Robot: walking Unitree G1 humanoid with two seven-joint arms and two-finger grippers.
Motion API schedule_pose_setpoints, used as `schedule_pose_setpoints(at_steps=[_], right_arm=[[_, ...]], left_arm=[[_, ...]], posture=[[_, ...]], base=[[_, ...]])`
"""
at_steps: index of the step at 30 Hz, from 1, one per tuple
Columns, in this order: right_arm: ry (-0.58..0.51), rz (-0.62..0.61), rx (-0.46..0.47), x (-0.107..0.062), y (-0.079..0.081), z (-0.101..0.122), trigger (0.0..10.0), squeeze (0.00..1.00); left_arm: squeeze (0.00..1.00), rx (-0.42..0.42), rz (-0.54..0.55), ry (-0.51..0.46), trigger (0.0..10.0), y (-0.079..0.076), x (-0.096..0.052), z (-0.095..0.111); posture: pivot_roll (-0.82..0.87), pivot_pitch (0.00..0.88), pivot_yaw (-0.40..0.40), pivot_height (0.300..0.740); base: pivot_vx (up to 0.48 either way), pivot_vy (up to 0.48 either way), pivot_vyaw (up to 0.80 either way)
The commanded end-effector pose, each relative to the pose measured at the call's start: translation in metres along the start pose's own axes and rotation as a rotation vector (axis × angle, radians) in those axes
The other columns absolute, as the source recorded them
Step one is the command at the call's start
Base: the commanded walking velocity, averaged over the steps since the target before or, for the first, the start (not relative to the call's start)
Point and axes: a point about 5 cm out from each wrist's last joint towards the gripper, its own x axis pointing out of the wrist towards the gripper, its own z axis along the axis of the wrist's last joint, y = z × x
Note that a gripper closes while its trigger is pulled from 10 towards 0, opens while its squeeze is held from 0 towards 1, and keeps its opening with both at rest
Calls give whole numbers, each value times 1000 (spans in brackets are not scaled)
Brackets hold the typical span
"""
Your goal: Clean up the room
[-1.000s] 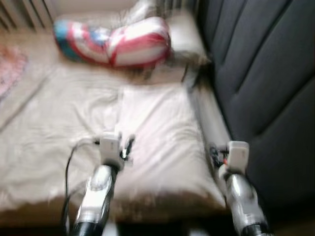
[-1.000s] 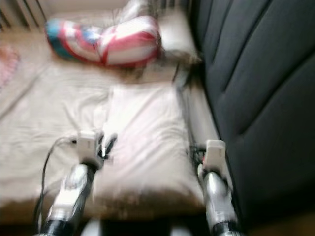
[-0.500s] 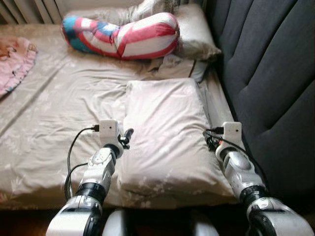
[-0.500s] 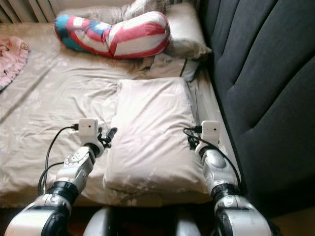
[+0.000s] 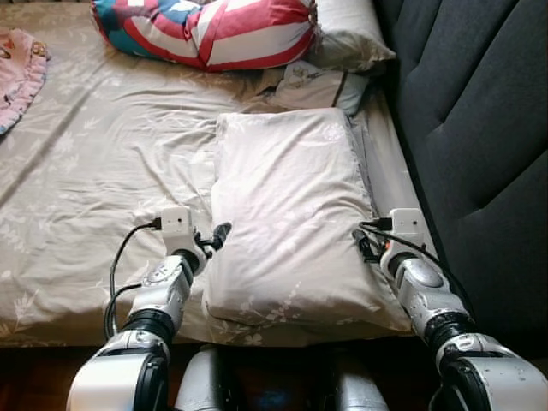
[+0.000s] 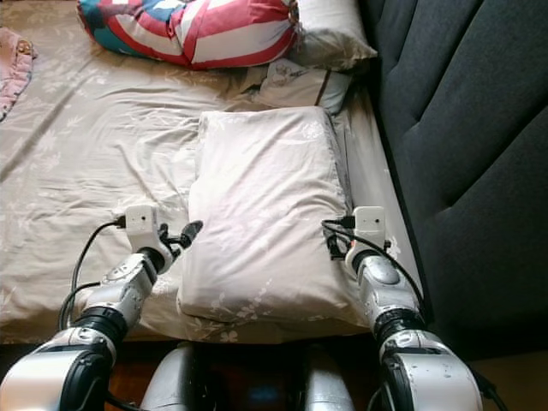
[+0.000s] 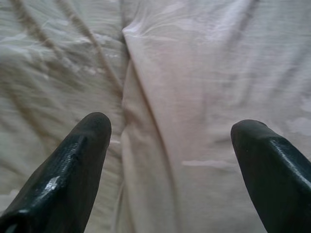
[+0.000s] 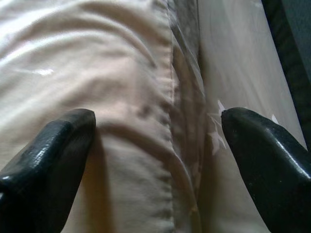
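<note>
Scene: a bed [image 5: 86, 171] with a beige leaf-print sheet, dark padded headboard [image 5: 479, 111] running along the right.
Main thing: big pale pillow [image 5: 291, 214] lying flat at the near right of the bed, right beside the headboard.
Left end effector [image 7: 170, 160]: fingers spread wide apart, straddling the pillow's left edge where it meets the sheet. Nothing clamped yet.
Right end effector [image 8: 155, 160]: also wide apart, sitting over the pillow's right seam, with bare sheet just past it. Holding nothing.
Far end: a red, white and blue striped cushion [image 5: 205, 30], another pale pillow [image 5: 347, 34] at the far right, and a rumpled bit of pale cloth [image 5: 312, 86] between that and the big pillow.
Far left: pink fabric [image 5: 17, 64] at the bed's edge.
Progress: early days I'd say. Both arms look set to grab the pillow from either side, but it isn't lifted. Sheet's wrinkly, the far-end stuff looks untouched, so most of the tidying is left.
</note>
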Motion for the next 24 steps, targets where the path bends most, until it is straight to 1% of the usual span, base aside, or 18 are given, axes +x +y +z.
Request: schedule_pose_setpoints(at_steps=[1, 4, 8, 16, 18, 20, 21, 22, 23, 24], right_arm=[[8, -18, 15, -1, -5, -1, 10000, 1000], [-1, -19, 23, 0, -6, 2, 10000, 1000], [-31, -11, 65, 1, -7, 9, 10000, 1000], [-27, -2, 82, -1, -11, 6, 10000, 1000], [-21, 1, 93, -1, -11, 5, 10000, 1000], [-11, 4, 92, -1, -10, 2, 10000, 1000], [-4, 8, 95, -2, -9, 0, 10000, 1000], [-4, 8, 95, -2, -9, 0, 10000, 1000], [6, 6, 93, -2, -9, -3, 10000, 0], [11, 3, 94, -2, -9, -5, 10000, 0]], left_arm=[[1000, -5, 1, 5, 10000, 2, 0, -1], [1000, -7, -2, 1, 10000, 2, 0, 0], [1000, -15, -16, -2, 10000, 3, 0, 1], [1000, -49, -43, -20, 10000, 1, 1, 4], [1000, -43, -50, 0, 10000, 0, 0, 0], [1000, -23, -43, 19, 10000, 1, 0, -3], [1000, 5, -39, 30, 10000, 1, -1, -5], [1000, 5, -39, 30, 10000, 1, -1, -5], [0, 11, -45, 35, 10000, 0, -1, -8], [0, -3, -49, 36, 10000, -1, -2, -9]], posture=[[-136, 265, -28, 643], [-136, 263, -24, 643], [-140, 258, -14, 643], [-139, 279, -21, 643], [-143, 290, -23, 643], [-146, 296, -23, 643], [-149, 307, -26, 643], [-149, 307, -26, 643], [-148, 314, -28, 643], [-147, 319, -30, 643]], base=[[0, 0, 0], [0, 0, 0], [0, 0, 0], [0, 0, 0], [0, 0, 0], [0, 0, 0], [0, 0, 0], [0, 0, 0], [0, 0, 0], [0, 0, 0]])
